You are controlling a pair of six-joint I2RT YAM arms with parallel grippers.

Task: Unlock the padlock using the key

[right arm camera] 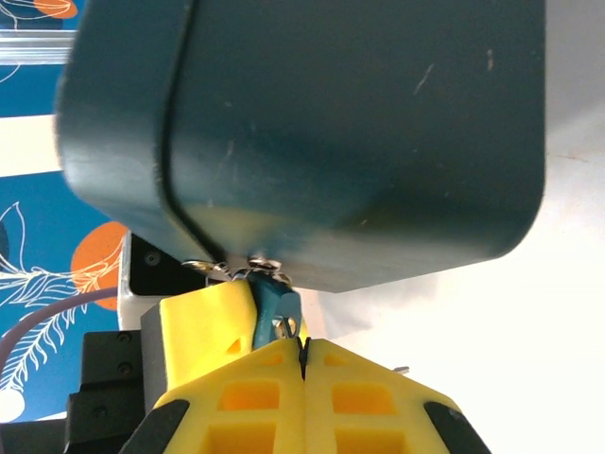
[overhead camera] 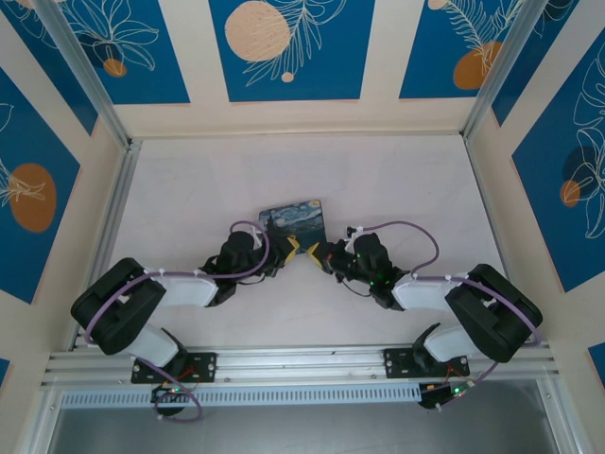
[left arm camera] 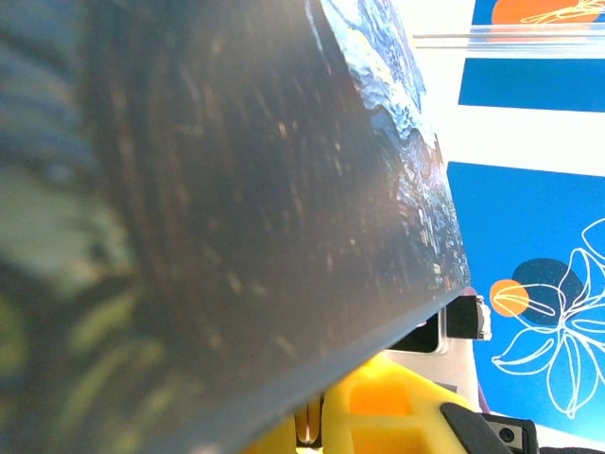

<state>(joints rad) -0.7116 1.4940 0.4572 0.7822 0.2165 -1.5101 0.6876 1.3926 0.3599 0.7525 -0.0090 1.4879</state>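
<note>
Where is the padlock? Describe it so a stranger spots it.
Start at the painted tin, the blue-and-yellow box mid-table. At its near edge, in the right wrist view, the padlock sits against the tin's dark side, just above the shut yellow fingers of the right gripper. It is the only small teal body, with silvery rings at its top.

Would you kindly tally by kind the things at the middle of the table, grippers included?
Painted tin: 1
Padlock: 1
Grippers: 2 (left gripper, right gripper)
Total: 4
</note>
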